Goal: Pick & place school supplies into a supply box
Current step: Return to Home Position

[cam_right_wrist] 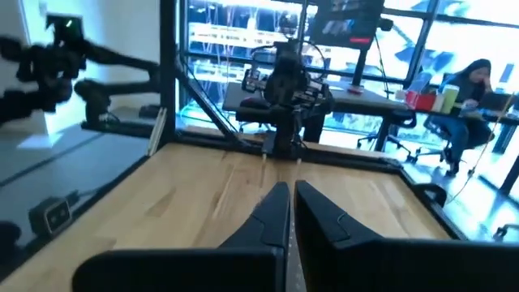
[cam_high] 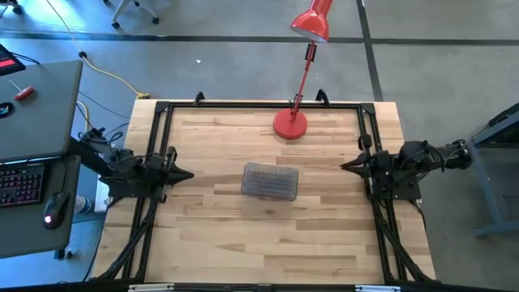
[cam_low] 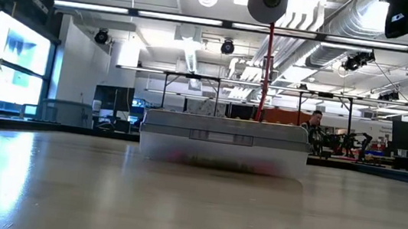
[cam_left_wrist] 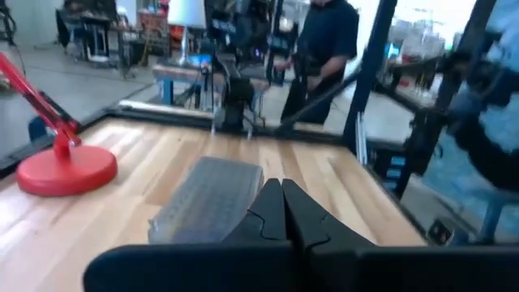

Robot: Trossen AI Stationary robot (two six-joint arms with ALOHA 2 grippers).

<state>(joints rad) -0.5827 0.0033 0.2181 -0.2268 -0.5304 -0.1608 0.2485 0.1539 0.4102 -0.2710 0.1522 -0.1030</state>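
The supply box [cam_high: 270, 180] rests flat on the middle of the table with its ribbed greyish lid closed. It also shows in the low view [cam_low: 224, 141] and in the left wrist view [cam_left_wrist: 207, 199]. Reddish shapes show faintly through its clear wall in the low view; the school supplies do not show otherwise. My left gripper [cam_high: 188, 173] is shut and empty at the table's left side, pointing toward the box. My right gripper [cam_high: 344, 165] is shut and empty at the table's right side.
A red desk lamp stands with its round base [cam_high: 290, 124] on the table's far middle, its shade [cam_high: 312, 23] beyond the far edge. A black frame [cam_high: 259, 104] runs along the table's edges. A person [cam_left_wrist: 324, 40] stands beyond the table.
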